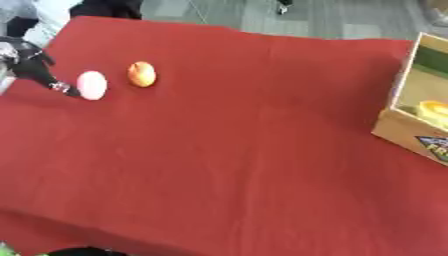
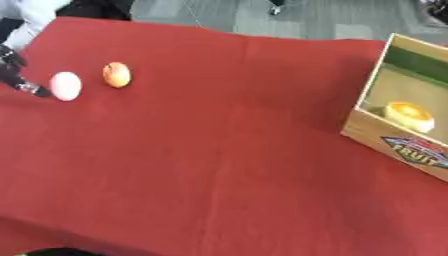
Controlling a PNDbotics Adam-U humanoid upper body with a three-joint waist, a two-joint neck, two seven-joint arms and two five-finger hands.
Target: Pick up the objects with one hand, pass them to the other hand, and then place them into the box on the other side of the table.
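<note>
Two fruits far left, box far right

Two round things lie side by side on my red desk [image 1: 227,150]: a pink ball [image 1: 92,85] and an orange fruit [image 1: 142,74] just right of it. My left hand [image 1: 31,67] reaches in from the left edge, a fingertip touching the pink ball; whether it grips, I cannot tell. Well apart at the right stands the cardboard box [image 2: 398,142], a yellow thing [image 2: 409,115] inside. Bare cloth lies between.

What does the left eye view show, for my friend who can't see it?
The left robot hand reaches in from the left edge, its fingertips at a pink ball on a red tablecloth. An orange fruit lies beside it, and a cardboard box holding a yellow object stands at the right.
</note>
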